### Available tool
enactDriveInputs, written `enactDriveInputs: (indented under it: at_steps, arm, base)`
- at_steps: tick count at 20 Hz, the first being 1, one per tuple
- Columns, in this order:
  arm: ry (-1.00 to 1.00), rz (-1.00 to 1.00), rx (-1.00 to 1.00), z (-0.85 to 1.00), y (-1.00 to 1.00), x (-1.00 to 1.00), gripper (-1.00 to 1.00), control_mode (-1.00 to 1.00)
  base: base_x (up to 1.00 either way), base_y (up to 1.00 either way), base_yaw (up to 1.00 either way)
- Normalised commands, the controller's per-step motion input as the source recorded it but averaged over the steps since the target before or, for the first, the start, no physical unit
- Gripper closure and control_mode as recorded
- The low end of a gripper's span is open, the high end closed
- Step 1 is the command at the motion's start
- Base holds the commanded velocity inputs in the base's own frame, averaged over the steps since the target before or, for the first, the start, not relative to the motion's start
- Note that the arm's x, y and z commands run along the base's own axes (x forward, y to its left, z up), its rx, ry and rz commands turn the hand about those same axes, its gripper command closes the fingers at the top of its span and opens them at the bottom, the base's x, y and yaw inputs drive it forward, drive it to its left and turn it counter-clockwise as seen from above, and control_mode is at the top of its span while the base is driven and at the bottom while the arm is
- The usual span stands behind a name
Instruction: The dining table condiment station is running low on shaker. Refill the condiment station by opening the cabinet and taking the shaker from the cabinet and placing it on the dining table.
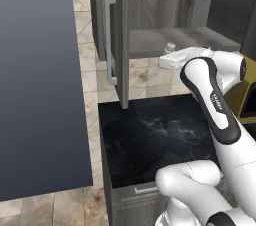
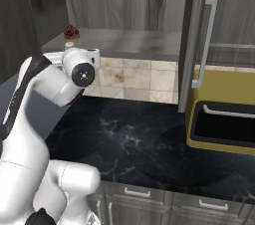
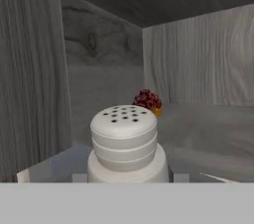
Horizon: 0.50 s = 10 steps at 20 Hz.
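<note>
Cabinet (image 1: 150,5): tall, dark grey wood grain, standing open. One door (image 1: 120,35) is swung out edge-on in the left base view, with a long silver bar handle (image 1: 109,40). The other door (image 2: 199,30) hangs at the right of the right base view. The inner shelf (image 2: 134,42) is bare grey wood along most of its length.

Worktop (image 2: 139,134): glossy black marble, veined white, directly below the open cabinet, with grey drawers along its front edge.

Yellow appliance (image 2: 224,119): dark front with a pale bar handle, on the worktop at the right, just beside the open door.

Arm (image 1: 215,100): white with dark joints, bent over the worktop and reaching up to the shelf's near edge.

Tool (image 1: 172,59): white hand at the shelf's near edge, right by the shaker. Its fingers are hidden, so whether they are wide, narrow or closed on anything cannot be told.

Shaker (image 3: 126,143): small pale grey-white cylinder with a perforated cap, upright on the cabinet shelf, close up and centred in the hand view.

Red item (image 3: 147,100): small, dark red with a touch of orange beneath, farther back on the same shelf, behind the shaker.
</note>
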Motion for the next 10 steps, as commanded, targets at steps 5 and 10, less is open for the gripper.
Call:
enactDriveInputs:
  at_steps: [5,10]
  arm:
    - [0.03,-0.1,0.0,0.0,-0.23,-1.0,1.0,-1.0]
    - [0.08,-0.09,-0.01,-0.02,-0.17,-0.78,1.0,-1.0]
  base:
    - [0.0,0.0,0.0]
    - [0.0,0.0,0.0]
